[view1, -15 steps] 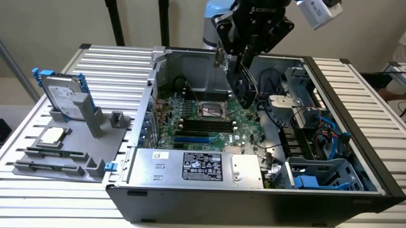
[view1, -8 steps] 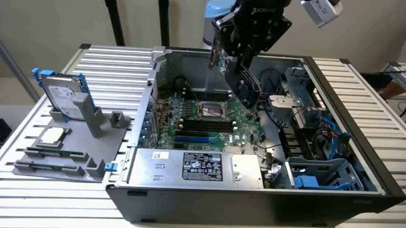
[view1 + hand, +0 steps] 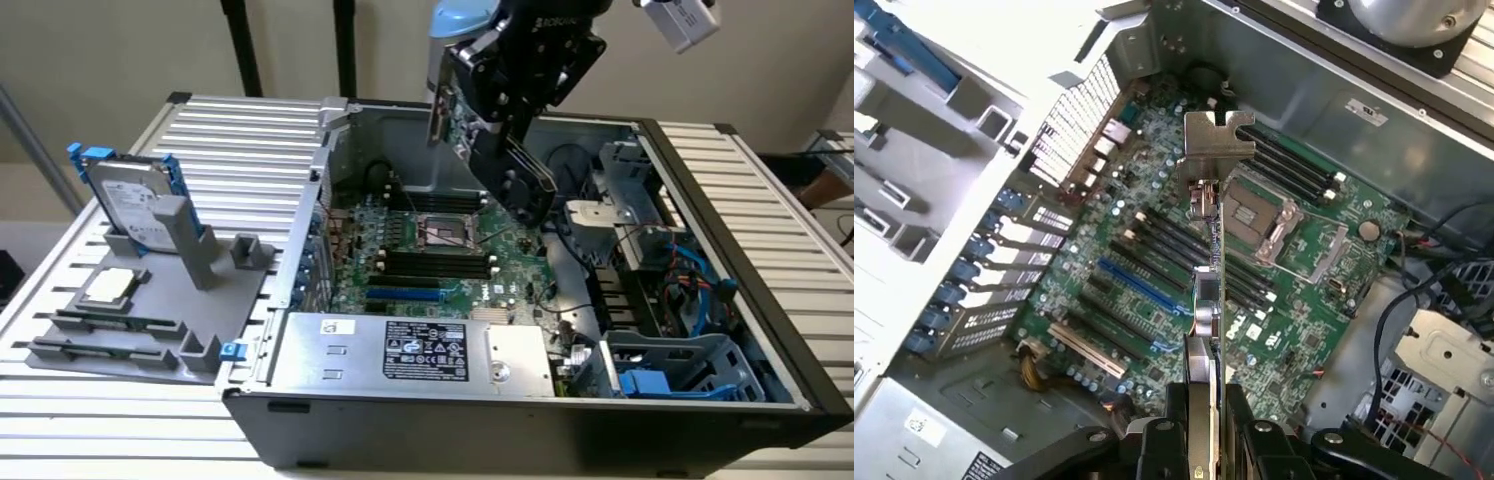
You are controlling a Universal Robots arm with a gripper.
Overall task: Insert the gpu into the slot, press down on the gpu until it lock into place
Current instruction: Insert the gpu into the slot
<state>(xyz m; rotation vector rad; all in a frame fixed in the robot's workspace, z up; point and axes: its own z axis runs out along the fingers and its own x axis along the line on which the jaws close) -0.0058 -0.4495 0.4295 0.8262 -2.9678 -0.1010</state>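
The gpu (image 3: 514, 170) hangs in the air above the open computer case, tilted, with its silver bracket end toward the exterior view's left. My gripper (image 3: 527, 75) is shut on it from above. In the wrist view the gpu (image 3: 1210, 255) appears edge-on, running from its metal bracket (image 3: 1216, 145) back to my gripper (image 3: 1204, 430), whose fingers (image 3: 1159, 440) clamp it on both sides. The slot (image 3: 404, 295) is a bright-blue strip on the green motherboard, just behind the power supply. In the wrist view the slot (image 3: 1139, 285) lies well below the card and apart from it.
A silver labelled power supply (image 3: 400, 350) fills the case front. Black memory slots (image 3: 434, 262) and the processor socket (image 3: 445, 232) sit behind the slot. Cables and a blue drive cage (image 3: 667, 370) crowd the exterior view's right. A grey fixture with a hard drive (image 3: 134, 205) stands outside, left.
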